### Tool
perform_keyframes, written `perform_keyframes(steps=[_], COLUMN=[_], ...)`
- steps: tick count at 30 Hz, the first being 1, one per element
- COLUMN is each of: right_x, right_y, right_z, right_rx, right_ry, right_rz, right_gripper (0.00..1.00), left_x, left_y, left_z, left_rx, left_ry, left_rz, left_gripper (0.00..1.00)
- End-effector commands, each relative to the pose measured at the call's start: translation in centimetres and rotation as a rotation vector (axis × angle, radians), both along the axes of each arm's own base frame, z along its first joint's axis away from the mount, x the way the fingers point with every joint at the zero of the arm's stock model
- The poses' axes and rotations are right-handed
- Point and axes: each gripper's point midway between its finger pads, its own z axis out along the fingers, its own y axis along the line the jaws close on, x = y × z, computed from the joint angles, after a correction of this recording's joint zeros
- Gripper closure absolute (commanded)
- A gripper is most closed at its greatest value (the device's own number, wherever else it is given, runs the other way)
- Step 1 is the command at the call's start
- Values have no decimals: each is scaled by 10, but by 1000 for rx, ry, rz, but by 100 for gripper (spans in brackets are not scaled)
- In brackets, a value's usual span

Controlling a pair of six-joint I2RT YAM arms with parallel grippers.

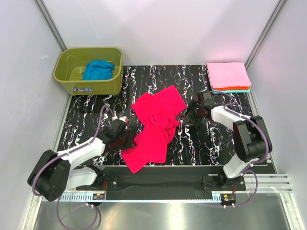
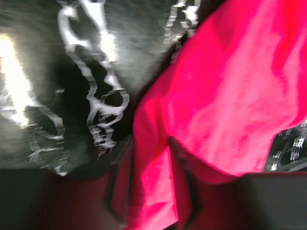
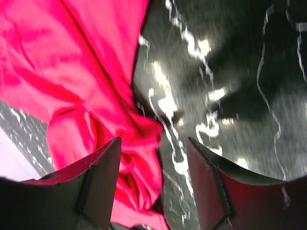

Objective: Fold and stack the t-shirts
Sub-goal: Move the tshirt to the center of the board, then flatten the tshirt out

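Observation:
The crimson-red t-shirt [image 1: 154,125] lies crumpled in the middle of the black marbled table. My left gripper [image 1: 125,135] is open at the shirt's left edge; in the left wrist view a fold of red cloth [image 2: 156,182] runs between the fingers. My right gripper [image 1: 191,115] is open just right of the shirt; in the right wrist view the shirt's edge [image 3: 139,163] lies partly between the spread fingers [image 3: 103,167]. The light pink t-shirt [image 1: 228,74] tops a folded stack at the back right, over the orange [image 1: 230,88] and teal ones. The blue t-shirt [image 1: 98,71] lies in the tub.
An olive-green plastic tub [image 1: 88,86] stands at the back left corner. The folded stack is near the table's right edge. White walls enclose the table on three sides. A metal rail [image 1: 158,184] runs along the front edge between the arm bases.

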Motion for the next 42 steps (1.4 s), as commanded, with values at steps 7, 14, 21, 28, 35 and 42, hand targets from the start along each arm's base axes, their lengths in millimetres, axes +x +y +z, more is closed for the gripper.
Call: perform_keyframes(steps=[7,14,21,28,35,42], right_x=[-60,-98,-145,-179,-190,-182], right_y=[-5,-30,-37,-47,-45,-37], right_z=[53,65,43,7,5,-3], right_rx=[65,-6,57,79,94,109], right_ry=[-52,-5,192,355,573,646], right_rz=[57,-27,-203,-423,-651,-684], right_gripper=[36,36,46,52,55,43], left_x=[-26,-30,29,110,168,192], left_y=[-105,-203,-169,-116,-85,-74], left_z=[15,76,113,122,117,86], left_rx=[-275,-445,-136,-36,7,48], left_ry=[-4,-45,-230,-301,-299,-237], left_rz=[-136,-257,-191,-66,33,65], left_gripper=[100,63,31,29,29,29])
